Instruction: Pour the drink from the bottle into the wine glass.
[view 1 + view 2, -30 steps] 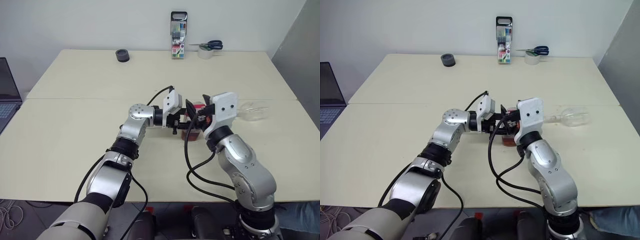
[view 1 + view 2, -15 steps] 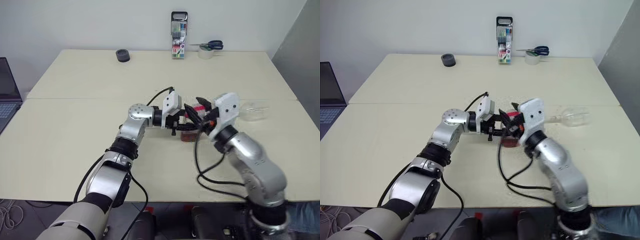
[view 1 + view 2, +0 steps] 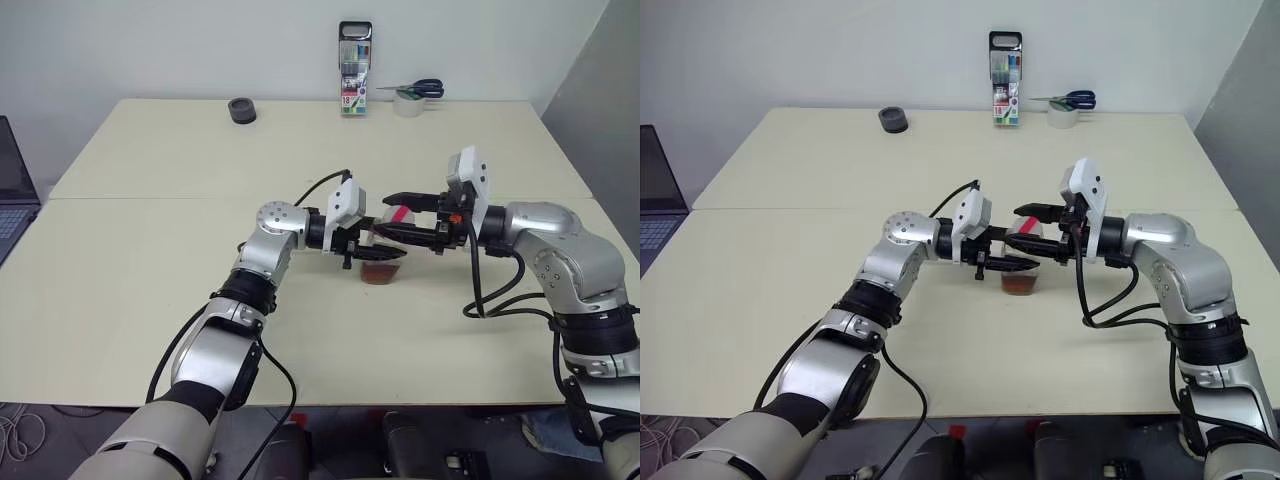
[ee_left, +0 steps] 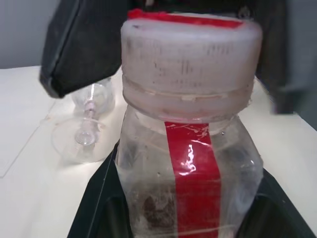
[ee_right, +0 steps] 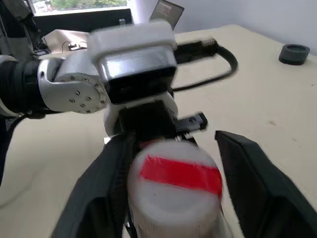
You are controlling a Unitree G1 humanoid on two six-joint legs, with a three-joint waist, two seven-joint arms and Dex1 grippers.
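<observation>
The bottle (image 3: 1023, 262) stands upright mid-table, cap with red strip on top, the drink (image 3: 1021, 285) low in its base; left gripper (image 3: 1002, 252) reaches in from 9 o'clock, jaws closed tight on the bottle body; right gripper (image 3: 1030, 233) comes from 3 o'clock, fingers spread wide either side of the cap, whether they touch it unclear; the wine glass (image 4: 88, 130) lies on its side on the table to the right of the bottle; marker case (image 3: 1004, 66), scissors (image 3: 1070, 99) and tape roll (image 3: 894, 120) at 12 o'clock, far edge.
</observation>
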